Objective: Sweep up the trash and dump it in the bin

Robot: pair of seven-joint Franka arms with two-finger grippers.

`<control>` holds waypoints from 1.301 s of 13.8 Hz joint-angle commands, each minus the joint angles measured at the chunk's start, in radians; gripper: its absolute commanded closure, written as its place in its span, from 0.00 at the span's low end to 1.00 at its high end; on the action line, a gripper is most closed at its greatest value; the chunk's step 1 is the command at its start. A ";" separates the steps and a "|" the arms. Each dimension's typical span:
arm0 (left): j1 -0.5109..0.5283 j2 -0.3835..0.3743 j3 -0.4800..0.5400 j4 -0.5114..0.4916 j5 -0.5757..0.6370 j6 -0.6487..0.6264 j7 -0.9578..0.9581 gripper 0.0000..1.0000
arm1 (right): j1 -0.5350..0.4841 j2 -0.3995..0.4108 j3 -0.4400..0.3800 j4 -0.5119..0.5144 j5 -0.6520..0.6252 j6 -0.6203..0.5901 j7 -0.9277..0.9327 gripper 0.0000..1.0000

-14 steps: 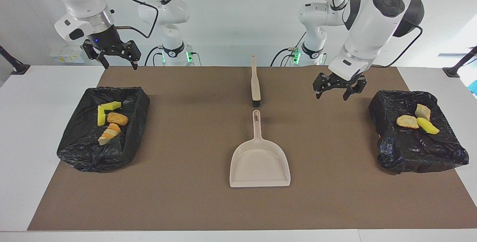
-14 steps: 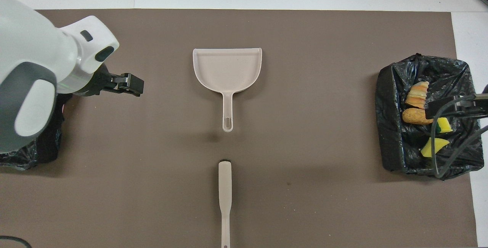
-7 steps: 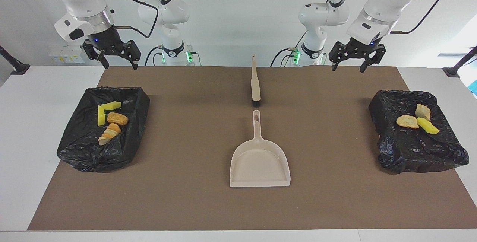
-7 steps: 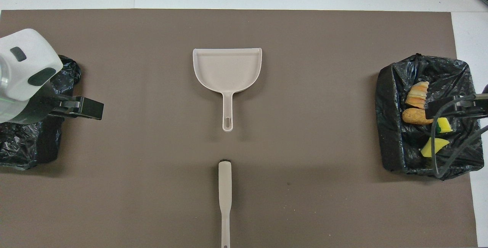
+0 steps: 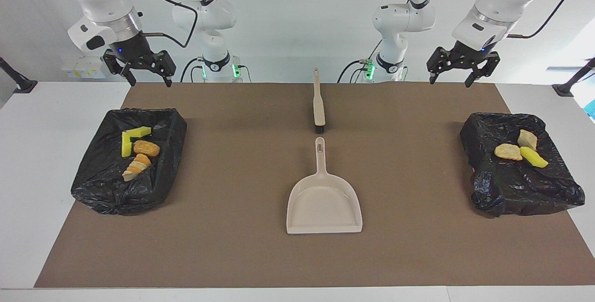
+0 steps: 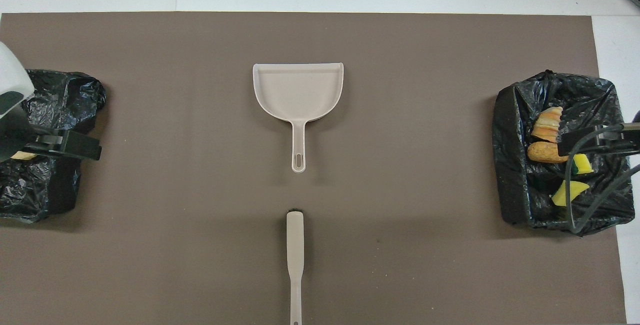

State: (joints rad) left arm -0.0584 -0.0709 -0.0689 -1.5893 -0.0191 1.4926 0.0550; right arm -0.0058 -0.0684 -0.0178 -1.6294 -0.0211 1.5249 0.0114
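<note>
Trash lay in two black-lined bins and none of it showed on the brown mat. Four scraps sat in the bin (image 5: 128, 160) at the right arm's end of the counter: two yellow sponge pieces (image 5: 131, 137) nearest the robots, a tan-orange bread lump (image 5: 146, 147) just beside them, and a sliced orange-and-pale lump (image 5: 135, 166) farther from the robots. Three scraps sat in the other bin (image 5: 520, 176) at the left arm's end: a pale tan lump (image 5: 527, 139), a flatter tan-orange lump (image 5: 507, 152) and a yellow sponge piece (image 5: 533, 157), all close together. Between the two bins, in the middle of the mat (image 5: 232, 200), the beige dustpan (image 5: 324, 204) lay flat and empty, its handle pointing toward the robots. The beige brush (image 5: 319, 104) lay in line with it, nearer to the robots, its dark bristle end just apart from the tip of the dustpan handle. The right tool (image 5: 139, 72) hung in the air over the bin at the right arm's end, its fingers spread wide and holding nothing. The left tool (image 5: 458, 69) hung likewise over the bin at the left arm's end, also spread wide and empty. Neither tool touched the brush, the dustpan or a bin. The white counter (image 5: 28, 176) showed around the mat.
</note>
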 commanded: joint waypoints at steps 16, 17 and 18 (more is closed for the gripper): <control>-0.067 0.085 0.136 0.218 -0.005 -0.150 0.068 0.00 | -0.005 -0.014 0.004 -0.010 0.006 -0.003 0.012 0.00; -0.067 0.080 0.132 0.218 -0.005 -0.149 0.065 0.00 | -0.005 -0.014 0.005 -0.010 0.006 -0.003 0.010 0.00; -0.067 0.080 0.132 0.218 -0.004 -0.146 0.060 0.00 | -0.005 -0.014 0.004 -0.010 0.006 -0.003 0.012 0.00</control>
State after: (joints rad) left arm -0.1250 -0.0156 0.0611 -1.4237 -0.0200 1.3805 0.1192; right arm -0.0058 -0.0684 -0.0178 -1.6294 -0.0211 1.5249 0.0114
